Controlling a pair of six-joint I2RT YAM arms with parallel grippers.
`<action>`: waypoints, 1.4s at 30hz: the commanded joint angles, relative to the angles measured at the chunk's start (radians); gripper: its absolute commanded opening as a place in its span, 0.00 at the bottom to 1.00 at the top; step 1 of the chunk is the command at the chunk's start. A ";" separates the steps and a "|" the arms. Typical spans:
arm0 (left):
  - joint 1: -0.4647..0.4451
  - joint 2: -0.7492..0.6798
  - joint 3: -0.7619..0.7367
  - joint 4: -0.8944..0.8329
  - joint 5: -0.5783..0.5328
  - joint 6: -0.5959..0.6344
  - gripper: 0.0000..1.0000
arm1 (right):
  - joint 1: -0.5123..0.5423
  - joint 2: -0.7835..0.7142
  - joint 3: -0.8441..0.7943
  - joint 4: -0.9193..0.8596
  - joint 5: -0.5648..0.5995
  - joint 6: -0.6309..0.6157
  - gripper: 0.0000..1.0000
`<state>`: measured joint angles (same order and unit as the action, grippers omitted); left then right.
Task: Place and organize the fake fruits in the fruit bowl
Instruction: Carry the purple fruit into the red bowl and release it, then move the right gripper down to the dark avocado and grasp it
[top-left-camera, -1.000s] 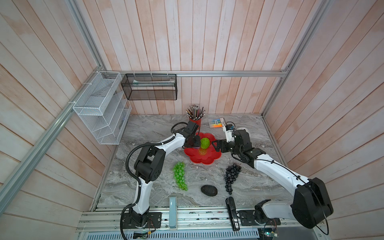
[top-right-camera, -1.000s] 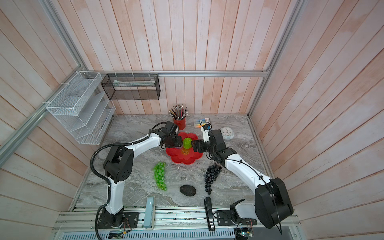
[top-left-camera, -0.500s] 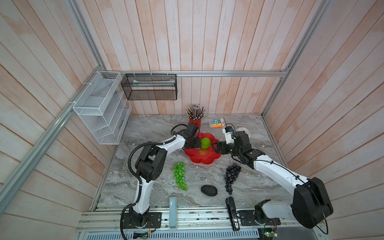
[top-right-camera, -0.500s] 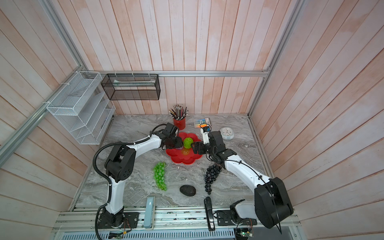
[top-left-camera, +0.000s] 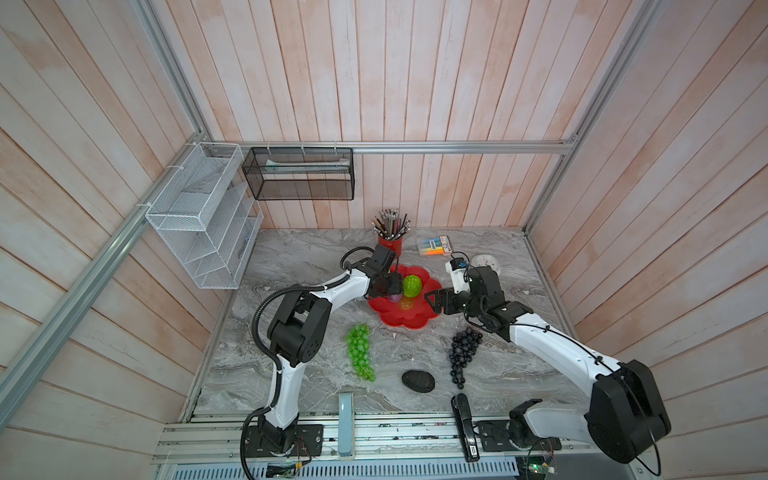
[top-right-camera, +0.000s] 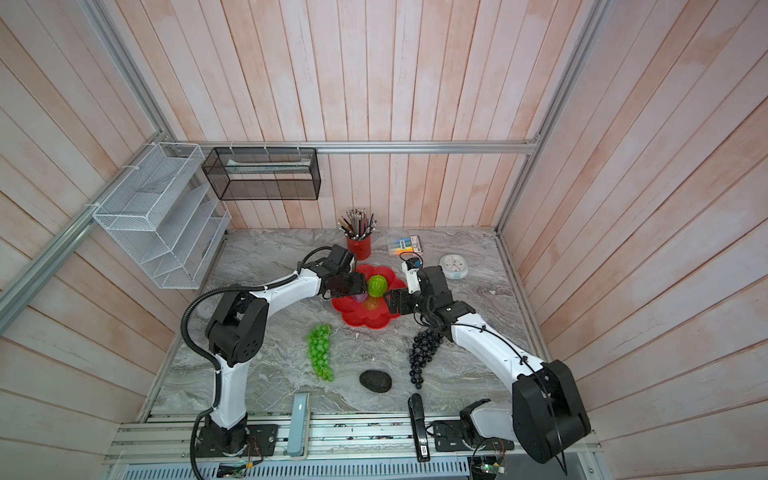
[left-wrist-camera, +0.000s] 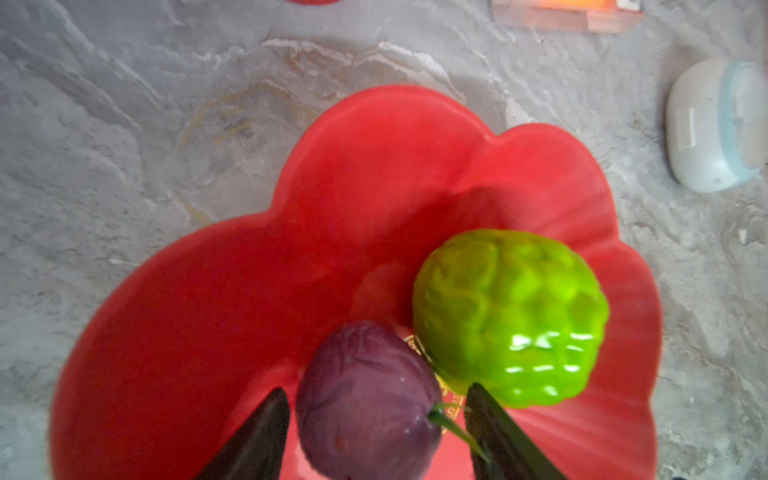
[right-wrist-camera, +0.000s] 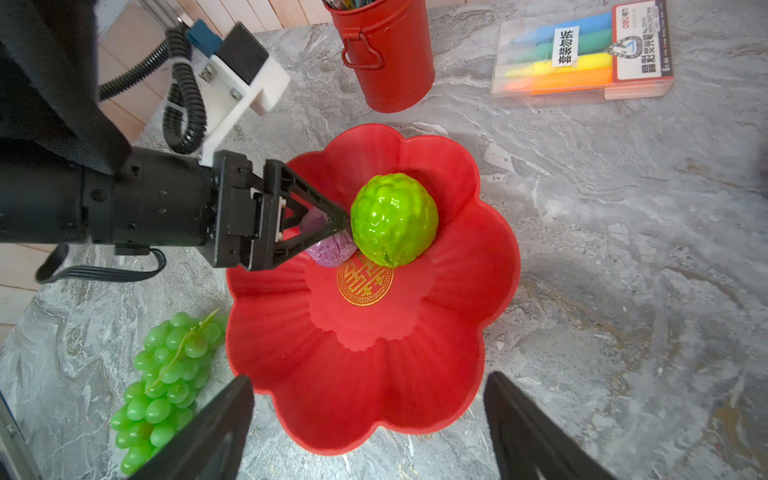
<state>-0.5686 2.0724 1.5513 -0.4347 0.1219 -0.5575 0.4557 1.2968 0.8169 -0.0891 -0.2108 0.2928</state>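
Observation:
The red flower-shaped fruit bowl (top-left-camera: 405, 318) (top-right-camera: 365, 318) holds a bumpy lime-green ball (top-left-camera: 412, 286) (right-wrist-camera: 395, 218) and, touching it, a small purple ball (left-wrist-camera: 365, 403) (right-wrist-camera: 332, 253). My left gripper (left-wrist-camera: 376, 390) (top-left-camera: 392, 289) is open astride the purple ball, with a gap on each side. At the bowl's right rim my right gripper (right-wrist-camera: 370, 378) (top-left-camera: 430, 302) stands open and holds nothing. On the table in front of the bowl lie a green grape bunch (top-left-camera: 360, 351) (right-wrist-camera: 166, 374), a purple-black grape bunch (top-left-camera: 463, 351) and a dark avocado-like oval (top-left-camera: 418, 380).
Behind the bowl stand a red pencil cup (top-left-camera: 390, 243), a highlighter pack (top-left-camera: 434, 245) and a white round clock (top-left-camera: 485, 262). A black stapler (top-left-camera: 464, 428) and a pale blue bar (top-left-camera: 345, 424) lie at the front edge. Wire racks hang on the left and back walls.
My left gripper's jaws have spread apart from the purple ball, which now rests in the bowl beside the green ball. The right arm has barely moved.

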 joint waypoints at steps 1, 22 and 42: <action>0.003 -0.090 -0.019 -0.027 -0.028 0.013 0.69 | 0.003 -0.039 0.008 -0.060 -0.029 -0.030 0.87; 0.006 -0.570 -0.426 0.054 -0.149 0.004 0.78 | 0.545 -0.060 -0.064 -0.368 0.189 0.047 0.87; 0.081 -0.681 -0.603 0.155 -0.117 -0.032 0.79 | 0.655 0.154 -0.099 -0.397 0.134 0.114 0.74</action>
<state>-0.4953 1.3987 0.9596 -0.3126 -0.0063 -0.5835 1.1065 1.4284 0.7296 -0.4545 -0.0887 0.3931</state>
